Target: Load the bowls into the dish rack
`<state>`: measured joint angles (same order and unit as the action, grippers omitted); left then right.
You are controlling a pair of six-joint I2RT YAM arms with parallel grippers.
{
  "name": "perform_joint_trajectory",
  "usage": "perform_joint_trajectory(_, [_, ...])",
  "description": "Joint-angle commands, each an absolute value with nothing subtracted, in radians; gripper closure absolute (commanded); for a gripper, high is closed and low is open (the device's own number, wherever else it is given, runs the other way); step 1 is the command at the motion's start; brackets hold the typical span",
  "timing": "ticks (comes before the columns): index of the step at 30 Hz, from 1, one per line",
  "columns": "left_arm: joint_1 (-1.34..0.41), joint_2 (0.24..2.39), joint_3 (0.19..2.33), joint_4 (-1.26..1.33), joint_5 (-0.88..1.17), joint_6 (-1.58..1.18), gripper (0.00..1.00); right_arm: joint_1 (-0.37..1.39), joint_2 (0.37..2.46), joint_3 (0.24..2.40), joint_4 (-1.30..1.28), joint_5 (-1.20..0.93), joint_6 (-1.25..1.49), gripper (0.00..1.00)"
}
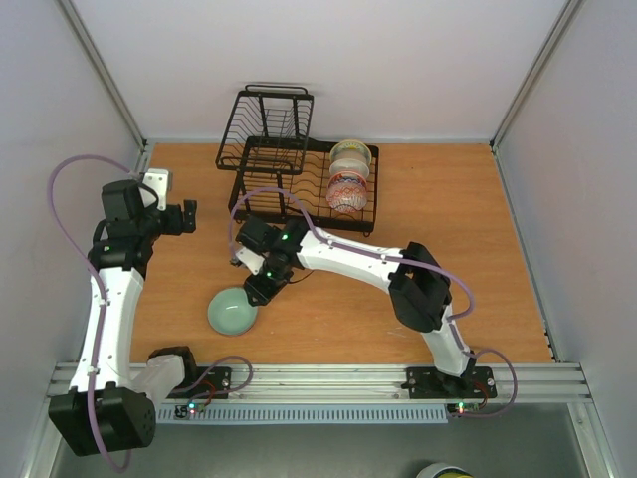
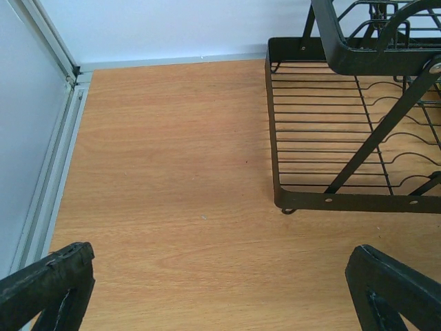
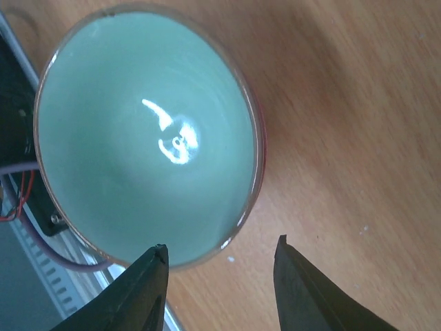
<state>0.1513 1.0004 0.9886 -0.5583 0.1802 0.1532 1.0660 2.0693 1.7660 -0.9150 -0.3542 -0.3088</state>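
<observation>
The right fingers (image 3: pixel 148 293) are held half spread across the rim of the mint bowl (image 3: pixel 138 138), lower left on the worktop (image 1: pixel 448 219) in the top view. If too little rim is pinched, the bowl could be dropped. The left fingers (image 2: pixel 48 286) are spread wide, empty.

A black wire dish rack (image 2: pixel 358 201) stands on the light-brown wooden tabletop (image 2: pixel 172 172) at upper right. The left gripper (image 2: pixel 220 276) hangs above bare wood, its black fingers (image 2: pixel 48 283) spread wide in the bottom corners. A silver aluminium rail (image 2: pixel 52 158) borders the left side.
</observation>
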Motion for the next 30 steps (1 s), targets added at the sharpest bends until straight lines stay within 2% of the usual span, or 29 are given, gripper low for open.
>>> perform_joint_trajectory(1, [0.158,1.001,1.017,-0.545,0.19,0.151,0.01,1.072,2.113,1.848,-0.924,-0.332,-0.316,0.58])
perform_joint_trajectory(20, [0.158,1.011,1.014,-0.546,0.189,0.154,0.01,1.075,2.214,1.922,-0.975,-0.327,-0.319,0.7])
perform_joint_trajectory(27, [0.158,1.008,1.013,-0.544,0.186,0.155,0.01,1.083,2.201,1.925,-0.988,-0.302,-0.325,0.95])
perform_joint_trajectory(30, [0.158,1.006,1.012,-0.543,0.186,0.155,0.01,1.083,2.188,1.924,-0.994,-0.301,-0.331,0.99])
